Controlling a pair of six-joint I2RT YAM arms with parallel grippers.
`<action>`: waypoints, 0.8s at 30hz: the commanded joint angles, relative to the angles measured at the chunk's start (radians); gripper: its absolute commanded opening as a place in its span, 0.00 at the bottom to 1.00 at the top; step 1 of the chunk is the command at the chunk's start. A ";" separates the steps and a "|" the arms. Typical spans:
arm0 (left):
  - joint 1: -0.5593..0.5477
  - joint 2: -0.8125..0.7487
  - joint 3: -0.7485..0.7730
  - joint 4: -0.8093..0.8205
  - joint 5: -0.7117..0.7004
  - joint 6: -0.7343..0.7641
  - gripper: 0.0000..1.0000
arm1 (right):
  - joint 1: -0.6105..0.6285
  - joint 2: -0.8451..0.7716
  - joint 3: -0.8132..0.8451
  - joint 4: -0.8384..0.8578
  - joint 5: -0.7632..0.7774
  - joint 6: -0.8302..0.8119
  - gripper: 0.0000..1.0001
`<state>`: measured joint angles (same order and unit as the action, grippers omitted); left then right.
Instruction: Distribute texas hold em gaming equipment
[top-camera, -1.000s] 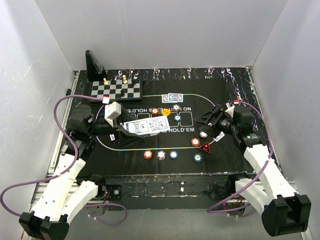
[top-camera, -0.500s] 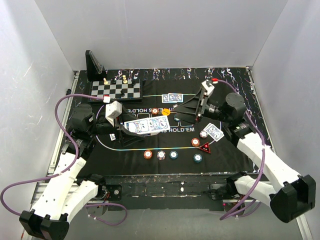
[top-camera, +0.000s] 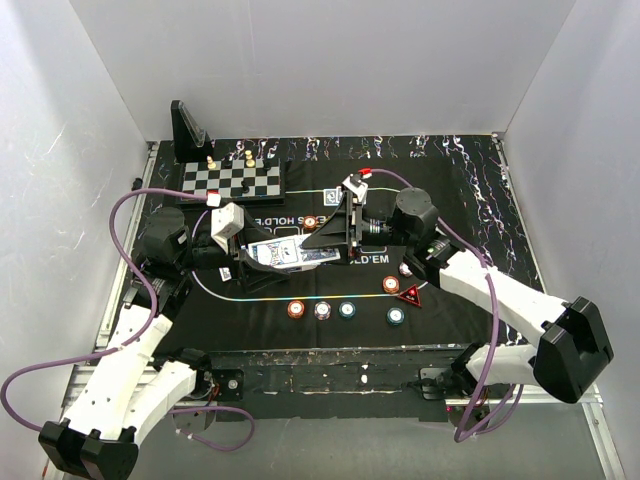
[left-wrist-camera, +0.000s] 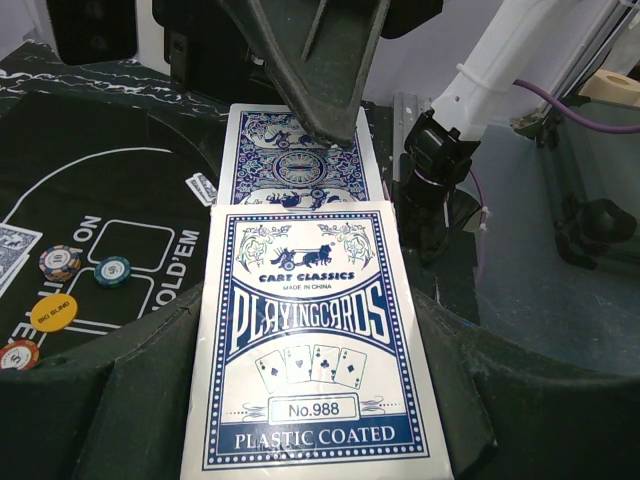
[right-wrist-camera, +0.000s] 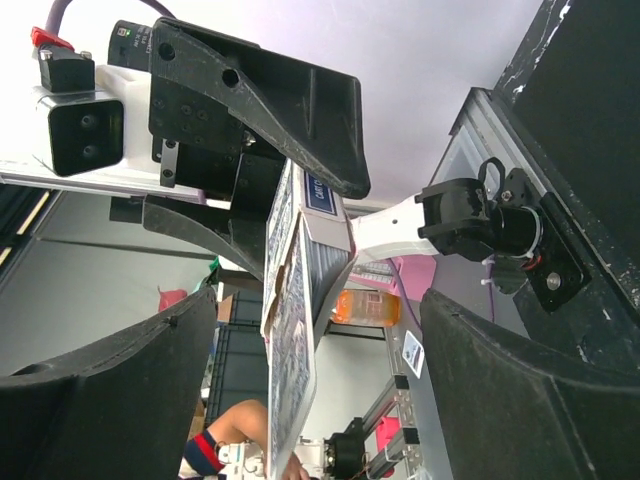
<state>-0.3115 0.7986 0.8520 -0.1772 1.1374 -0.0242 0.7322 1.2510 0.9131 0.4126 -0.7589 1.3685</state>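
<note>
My left gripper (top-camera: 243, 257) is shut on a blue-and-white box of playing cards (left-wrist-camera: 315, 330), held flat above the mat. Blue-backed cards (left-wrist-camera: 295, 160) stick out of the box's far end. My right gripper (top-camera: 318, 240) is open at that end, one jaw above the cards and one below, apart from them. In the right wrist view the box (right-wrist-camera: 298, 340) stands edge-on between my wide fingers (right-wrist-camera: 100, 400). Poker chips lie in a near row: orange (top-camera: 295, 308), white-pink (top-camera: 321, 310), teal (top-camera: 346, 309). A red triangular marker (top-camera: 410, 295) lies at the right.
A chessboard (top-camera: 232, 181) with pieces sits at the back left, a black stand (top-camera: 188, 132) behind it. More chips (left-wrist-camera: 60, 262) and a yellow disc (left-wrist-camera: 54, 312) lie mid-mat. A face-down card (top-camera: 333, 196) peeks out behind the right arm. White walls enclose the table.
The right arm swung from the mat's right side leftward to the card box, and its jaws opened wider. The left arm and box stayed still.
</note>
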 joint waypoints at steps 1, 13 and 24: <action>-0.001 -0.007 0.047 -0.015 -0.004 0.053 0.00 | 0.024 0.013 0.073 0.075 0.004 0.030 0.87; -0.001 -0.002 0.059 -0.093 -0.028 0.142 0.00 | 0.075 0.087 0.083 0.097 0.039 0.067 0.38; -0.001 0.016 0.093 -0.251 -0.073 0.267 0.08 | 0.096 0.067 0.138 -0.131 0.092 -0.071 0.13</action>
<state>-0.3115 0.8097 0.8989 -0.3550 1.0859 0.1890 0.8116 1.3434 0.9768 0.4011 -0.7025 1.4197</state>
